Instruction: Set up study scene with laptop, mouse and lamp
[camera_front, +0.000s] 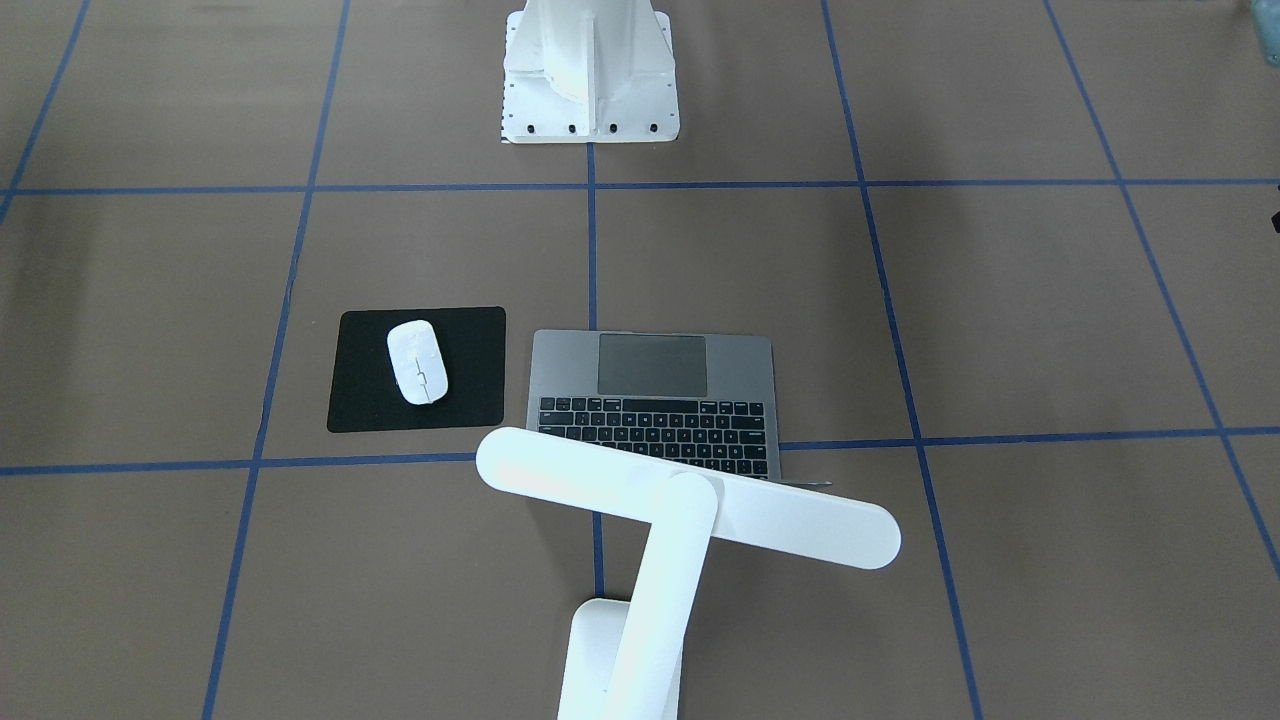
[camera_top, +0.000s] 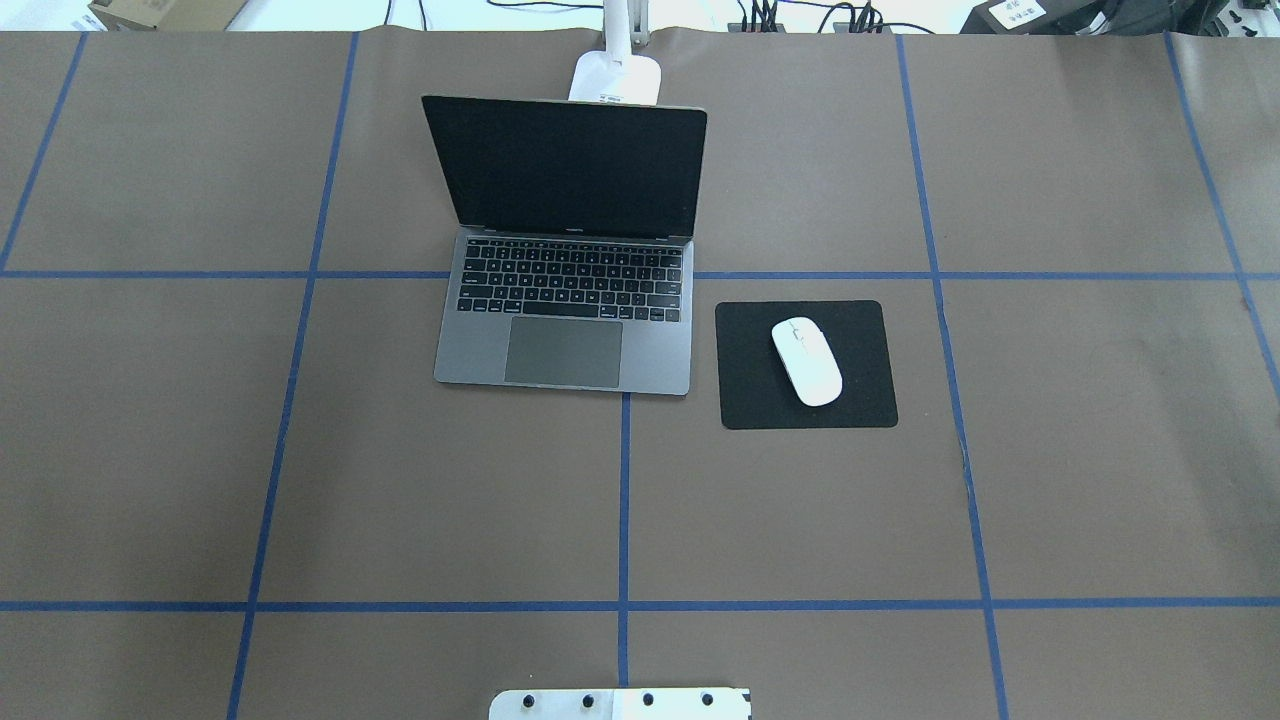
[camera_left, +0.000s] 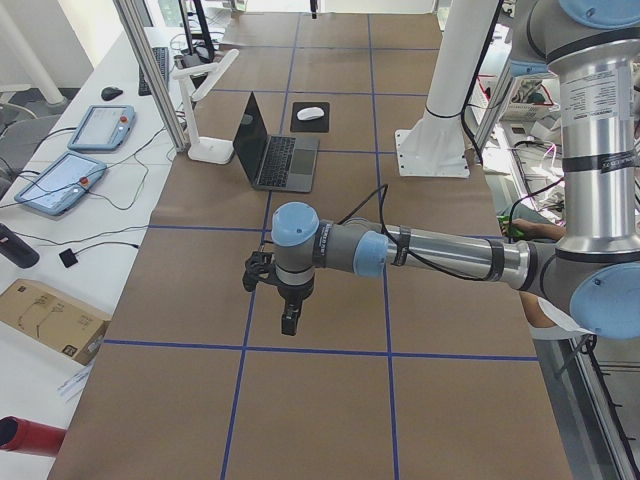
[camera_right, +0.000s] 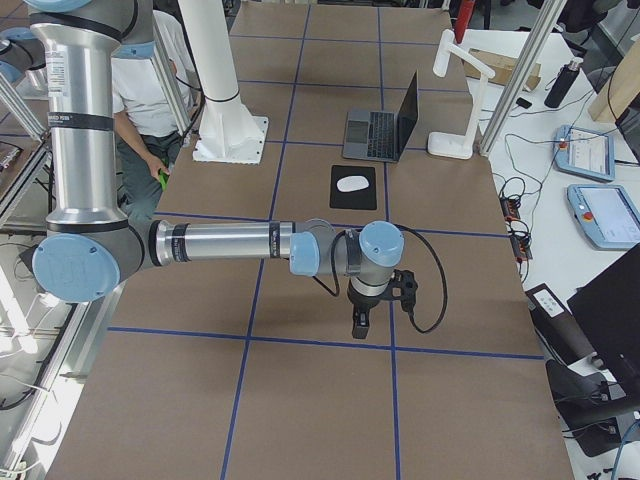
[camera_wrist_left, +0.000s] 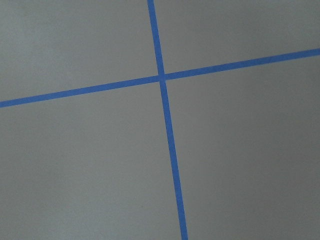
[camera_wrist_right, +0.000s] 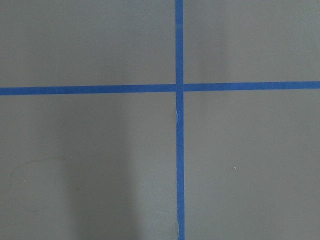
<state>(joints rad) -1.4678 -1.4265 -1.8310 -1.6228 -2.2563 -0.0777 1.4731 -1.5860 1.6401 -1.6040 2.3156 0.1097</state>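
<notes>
The laptop (camera_top: 565, 330) stands open at the table's middle, its screen dark; it also shows in the front view (camera_front: 650, 370). The white mouse (camera_top: 806, 360) lies on a black mat (camera_top: 860, 400) beside the laptop, also seen from the front (camera_front: 417, 361). The lamp (camera_front: 690, 495) stands behind the laptop with its bar head over the keyboard; its base (camera_top: 617, 78) shows behind the lid. My left gripper (camera_left: 289, 320) and right gripper (camera_right: 360, 322) hang over bare table far from these things. They show only in the side views, so I cannot tell whether they are open or shut.
The white robot pedestal (camera_front: 590, 70) is bolted at the table's near middle. Blue tape lines (camera_wrist_left: 161, 77) cross the brown table cover under both wrists. A person (camera_right: 140, 80) stands beside the pedestal. Tablets and cables (camera_left: 60, 180) lie off the table's far side.
</notes>
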